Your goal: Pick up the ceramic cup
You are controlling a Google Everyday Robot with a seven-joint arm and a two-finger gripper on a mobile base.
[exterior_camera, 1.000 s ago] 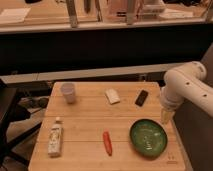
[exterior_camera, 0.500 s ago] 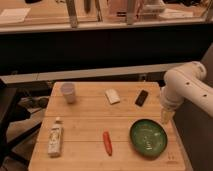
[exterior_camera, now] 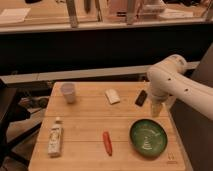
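The ceramic cup is a small pale cup standing upright at the far left of the wooden table. My white arm comes in from the right. My gripper points down over the right side of the table, just above the green bowl and next to a black object. It is far to the right of the cup and holds nothing that I can see.
A flat white block lies at the far middle. A bottle lies at the near left. A red, elongated item lies at the near middle. A dark shelf and counter stand behind the table.
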